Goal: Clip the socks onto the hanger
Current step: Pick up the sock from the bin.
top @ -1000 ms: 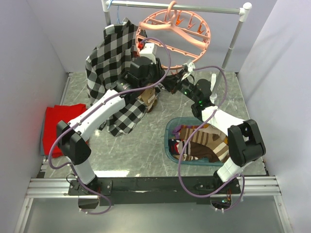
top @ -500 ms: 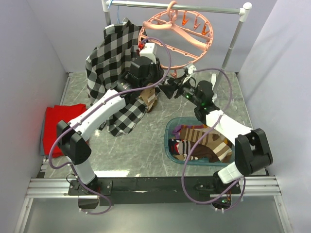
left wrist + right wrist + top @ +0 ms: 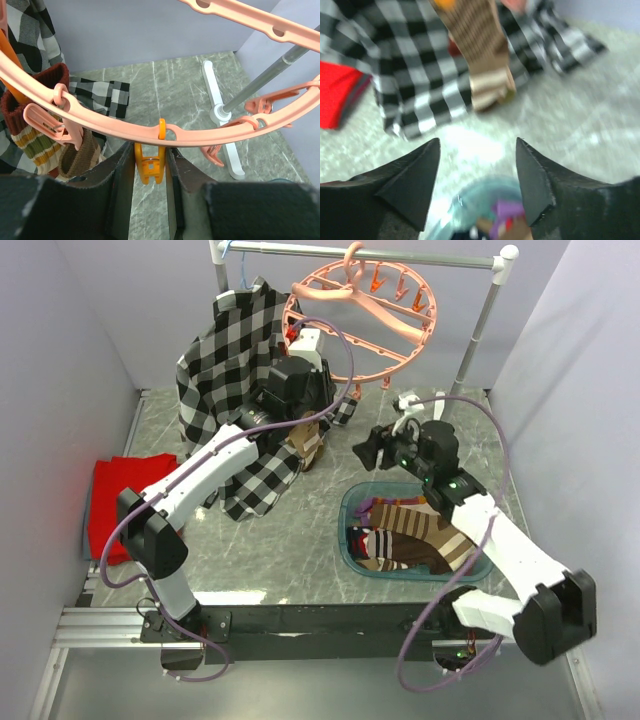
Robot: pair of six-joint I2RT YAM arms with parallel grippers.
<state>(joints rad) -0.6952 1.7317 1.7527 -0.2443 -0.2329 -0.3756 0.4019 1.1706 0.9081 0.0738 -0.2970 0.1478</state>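
The salmon-pink round hanger (image 3: 400, 325) hangs from the rail by its hook. A striped sock (image 3: 308, 445) dangles clipped below its near-left rim, and shows as maroon, cream and olive (image 3: 37, 135) beside a brown one. My left gripper (image 3: 338, 402) reaches up to the ring (image 3: 125, 127). Its jaws (image 3: 150, 150) stand shut on an orange clip (image 3: 150, 167). More socks (image 3: 420, 535) lie heaped in a teal basin (image 3: 345, 530). My right gripper (image 3: 365, 450) hovers open and empty over the basin's far-left rim (image 3: 470, 200). Its view is blurred, with the hung sock (image 3: 480, 55) ahead.
A black-and-white plaid shirt (image 3: 225, 360) hangs from the grey rail (image 3: 370, 252) at the left and drapes onto the table. A red cloth (image 3: 115, 495) lies at the left wall. The rail's right post (image 3: 480, 320) stands on a white foot (image 3: 220, 110).
My right gripper has drawn back from under the hanger, moving right and nearer, to above the basin. The left gripper has stayed at the ring.
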